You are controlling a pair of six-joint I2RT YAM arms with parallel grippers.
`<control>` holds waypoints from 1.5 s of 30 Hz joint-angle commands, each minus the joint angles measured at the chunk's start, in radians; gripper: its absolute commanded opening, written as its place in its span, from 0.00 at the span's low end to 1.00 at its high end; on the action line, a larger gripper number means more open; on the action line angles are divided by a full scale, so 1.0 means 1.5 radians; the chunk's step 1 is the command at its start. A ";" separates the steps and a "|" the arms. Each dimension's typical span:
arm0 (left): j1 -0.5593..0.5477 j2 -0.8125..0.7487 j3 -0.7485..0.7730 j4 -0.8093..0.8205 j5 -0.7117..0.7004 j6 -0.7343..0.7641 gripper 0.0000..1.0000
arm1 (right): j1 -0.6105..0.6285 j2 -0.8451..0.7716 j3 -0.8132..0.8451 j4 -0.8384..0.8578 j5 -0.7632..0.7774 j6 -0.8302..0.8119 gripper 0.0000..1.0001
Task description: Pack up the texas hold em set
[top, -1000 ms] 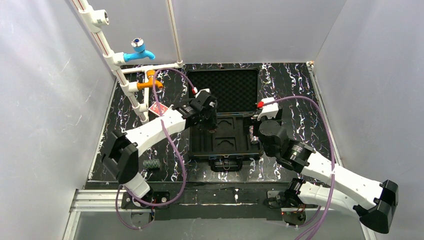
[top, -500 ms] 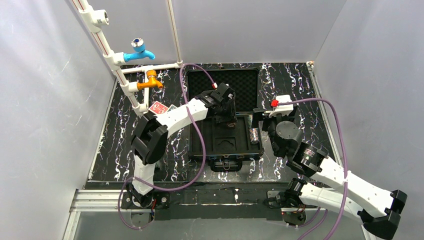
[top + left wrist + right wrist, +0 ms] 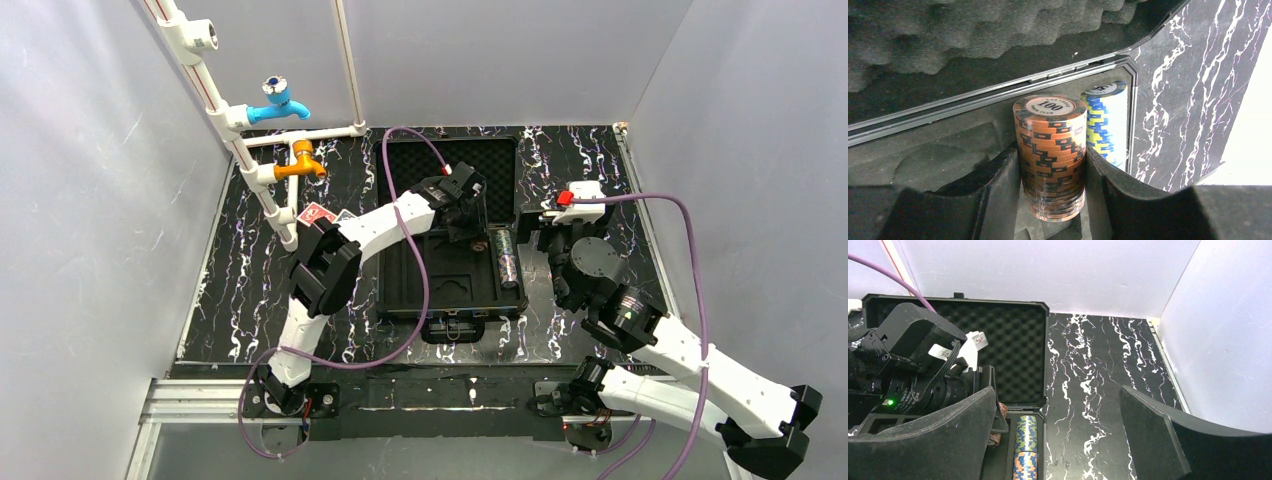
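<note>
The black briefcase lies open mid-table, its foam lid folded back. My left gripper is over the tray's far right corner, shut on an orange chip roll that stands upright between its fingers. Blue-yellow chip rolls lie in the tray's right slot, also seen in the right wrist view. My right gripper is open and empty just right of the case, over the bare table. A red card deck lies left of the case.
White pipes with a blue tap and an orange tap stand at the back left. Grey walls close in the table on the left, back and right. The left arm's purple cable loops over the lid.
My left gripper has carried the orange roll rightward across the case to its far right corner. My right gripper has let go of a chip roll in the right slot and drawn back to the right.
</note>
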 commanded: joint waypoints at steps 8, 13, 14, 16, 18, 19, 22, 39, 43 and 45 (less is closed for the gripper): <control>-0.032 -0.005 0.036 -0.012 -0.002 -0.021 0.01 | 0.003 -0.013 0.041 0.020 0.032 -0.022 1.00; -0.036 -0.002 0.034 -0.029 -0.018 -0.024 0.07 | 0.003 -0.008 0.046 0.018 0.009 -0.014 1.00; -0.037 -0.003 0.033 -0.031 -0.021 -0.023 0.09 | 0.003 -0.007 0.047 0.018 0.001 -0.013 1.00; -0.037 -0.003 0.031 -0.032 -0.024 -0.023 0.13 | 0.003 -0.004 0.048 0.018 -0.005 -0.010 1.00; -0.037 -0.002 0.031 -0.033 -0.024 -0.024 0.16 | 0.002 -0.001 0.048 0.018 -0.005 -0.015 1.00; -0.038 0.000 0.030 -0.033 -0.024 -0.024 0.19 | 0.003 0.000 0.047 0.018 -0.003 -0.016 1.00; -0.038 0.000 0.031 -0.033 -0.026 -0.021 0.25 | 0.003 -0.001 0.043 0.018 0.003 -0.017 1.00; -0.039 -0.030 0.025 -0.036 -0.065 -0.004 0.66 | 0.003 0.011 0.038 -0.002 0.004 -0.007 1.00; -0.042 -0.059 0.017 -0.043 -0.076 0.005 0.66 | 0.003 0.014 0.039 -0.004 0.001 -0.007 1.00; -0.043 -0.076 0.009 -0.051 -0.084 0.010 0.66 | 0.003 0.016 0.040 -0.006 0.001 -0.006 1.00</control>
